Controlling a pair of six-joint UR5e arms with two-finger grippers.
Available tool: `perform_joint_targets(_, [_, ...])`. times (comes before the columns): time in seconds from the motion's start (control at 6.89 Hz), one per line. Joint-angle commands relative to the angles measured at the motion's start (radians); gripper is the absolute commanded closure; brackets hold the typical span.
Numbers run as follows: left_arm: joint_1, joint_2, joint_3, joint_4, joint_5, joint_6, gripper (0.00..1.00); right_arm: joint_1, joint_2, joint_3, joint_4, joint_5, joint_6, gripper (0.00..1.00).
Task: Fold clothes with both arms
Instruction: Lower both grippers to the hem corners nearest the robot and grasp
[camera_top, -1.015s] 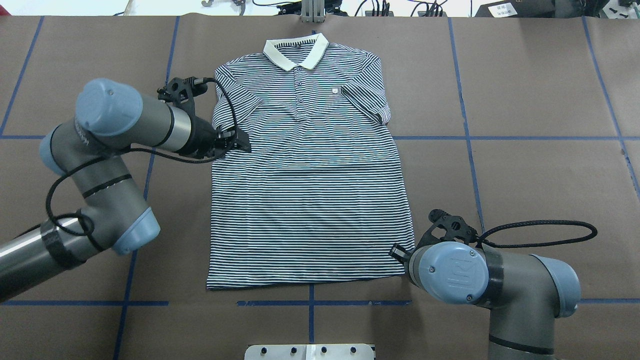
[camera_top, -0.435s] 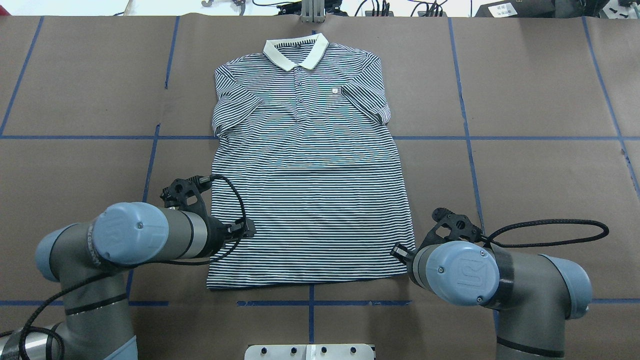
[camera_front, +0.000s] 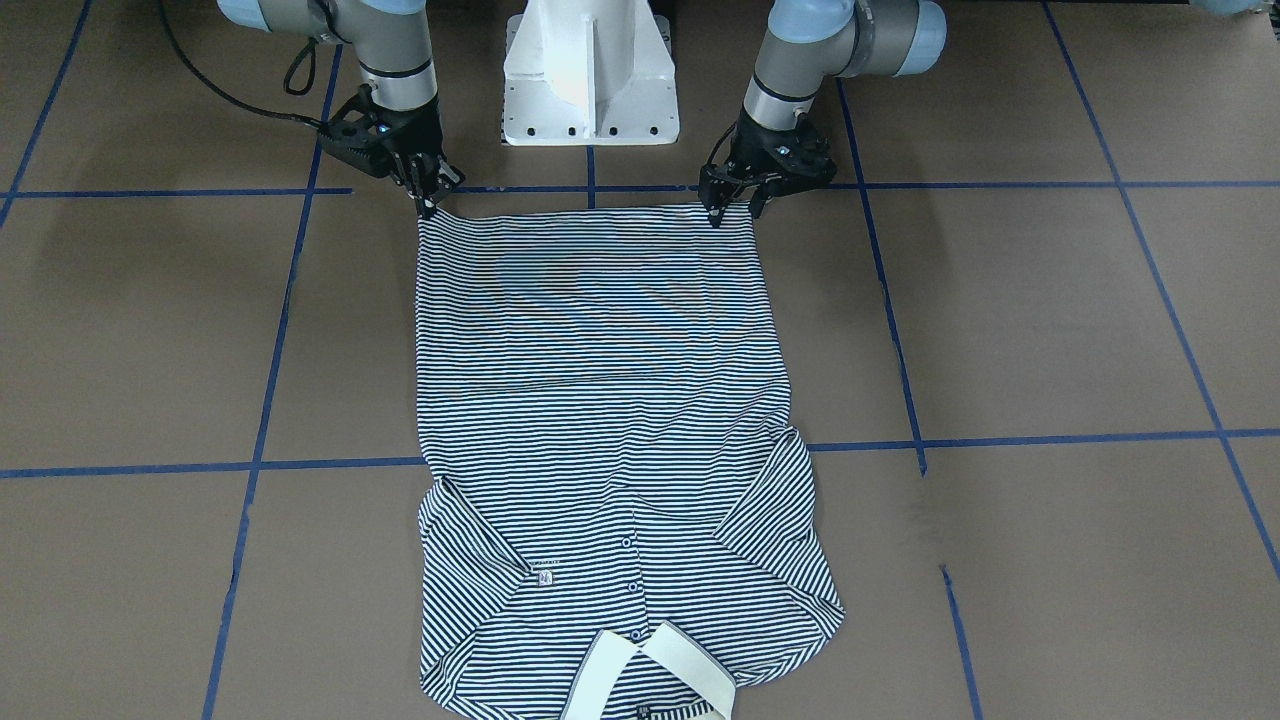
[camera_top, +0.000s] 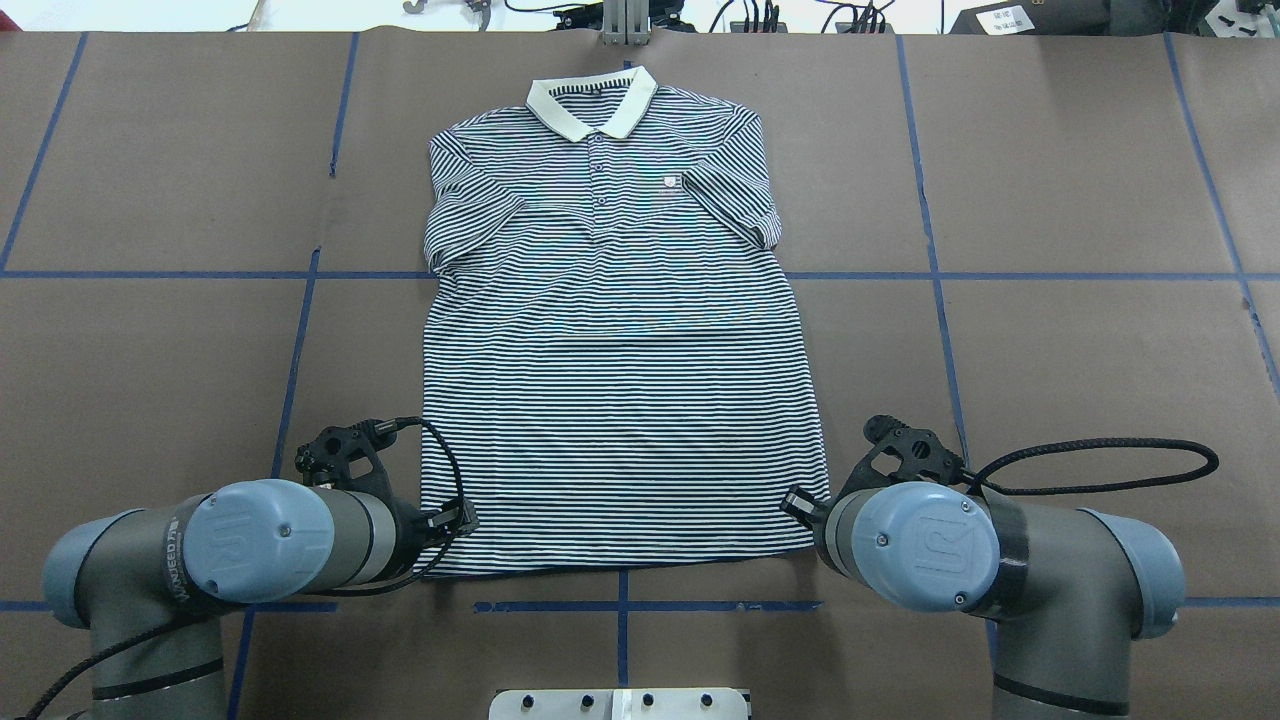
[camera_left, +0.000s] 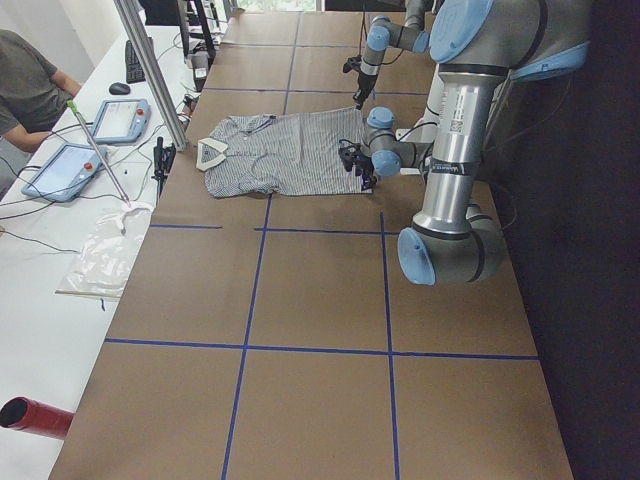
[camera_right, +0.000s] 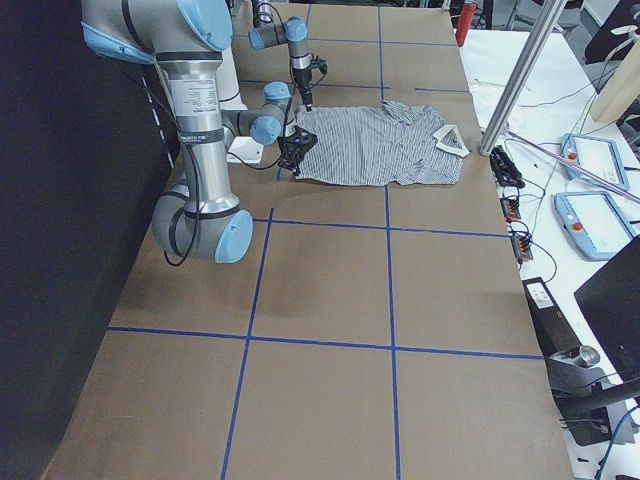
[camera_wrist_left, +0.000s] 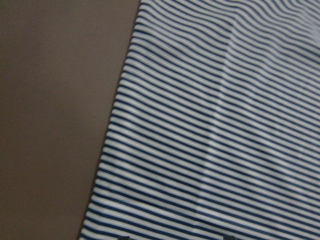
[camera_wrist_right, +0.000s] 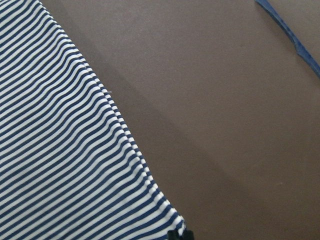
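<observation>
The striped polo shirt lies flat and face up on the brown table, cream collar at the far side, hem towards me. My left gripper is open, its fingers spread just over the hem's left corner; the left wrist view shows the striped cloth and its side edge. My right gripper has its fingers pinched together at the hem's right corner, and that corner shows in the right wrist view. In the overhead view the right gripper is mostly hidden under its wrist.
The white pedestal base stands between the arms, just behind the hem. Blue tape lines cross the table. A metal post, tablets and a seated person are beyond the far edge by the collar.
My left arm has swept from the shirt's left sleeve back to the hem's left corner. The right arm has barely moved. The shirt lies as before.
</observation>
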Motion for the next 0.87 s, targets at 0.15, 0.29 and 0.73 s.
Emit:
perform_joint_targets(0.15, [0.021, 0.021, -0.009, 0.005, 0.000, -0.004, 0.31, 0.000, 0.000, -0.001, 0.000, 0.000, 0.000, 1.00])
perform_joint_targets(0.29, [0.027, 0.022, -0.009, 0.005, 0.000, -0.004, 0.34, -0.001, 0.003, 0.000, 0.000, 0.000, 0.000, 1.00])
perform_joint_targets(0.73, [0.027, 0.034, -0.010, 0.003, 0.001, -0.004, 0.87, -0.001, 0.001, -0.001, 0.000, 0.000, -0.002, 1.00])
